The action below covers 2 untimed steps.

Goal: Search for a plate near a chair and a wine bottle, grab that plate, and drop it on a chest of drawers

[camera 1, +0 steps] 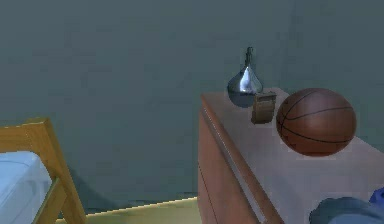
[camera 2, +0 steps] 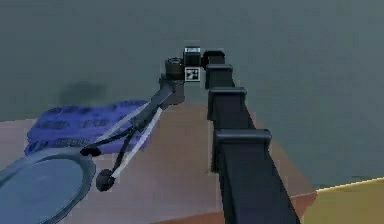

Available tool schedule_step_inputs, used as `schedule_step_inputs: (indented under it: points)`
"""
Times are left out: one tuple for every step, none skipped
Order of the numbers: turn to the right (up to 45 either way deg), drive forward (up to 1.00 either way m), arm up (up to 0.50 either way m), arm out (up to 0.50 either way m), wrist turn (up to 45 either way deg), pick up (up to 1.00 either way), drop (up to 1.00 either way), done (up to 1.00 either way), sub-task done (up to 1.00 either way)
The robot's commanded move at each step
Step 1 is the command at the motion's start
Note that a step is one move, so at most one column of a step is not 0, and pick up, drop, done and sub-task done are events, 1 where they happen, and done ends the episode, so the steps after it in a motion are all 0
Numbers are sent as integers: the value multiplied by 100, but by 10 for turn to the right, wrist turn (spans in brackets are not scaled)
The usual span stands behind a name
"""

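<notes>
A brown chest of drawers [camera 1: 250, 165] stands against the grey wall at the forward view's right. Its top [camera 2: 185, 165] spreads under the arm in the arm side view. A round grey-blue plate [camera 2: 40, 190] sits at that view's lower left, its rim close to the fingertips. The dark arm rises from the bottom edge and ends at two white marker squares. My gripper [camera 2: 96, 166] reaches left and down from them toward the plate's edge. With the plate right at the gripper's far end over the top, I cannot tell whether it holds anything.
On the chest stand an orange-brown basketball [camera 1: 316, 121], a silver vase [camera 1: 245, 84] and a small brown box [camera 1: 264, 107]. A crumpled blue cloth [camera 2: 85, 120] lies behind the plate. A wooden bed frame [camera 1: 45, 160] with a pale mattress is at the forward view's lower left.
</notes>
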Motion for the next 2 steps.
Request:
schedule_step_inputs:
  points:
    - [0, 0, 0, 0, 390, 0, 0, 0, 0]
    - [0, 0, -12, 0, 0, 0, 0, 0, 0]
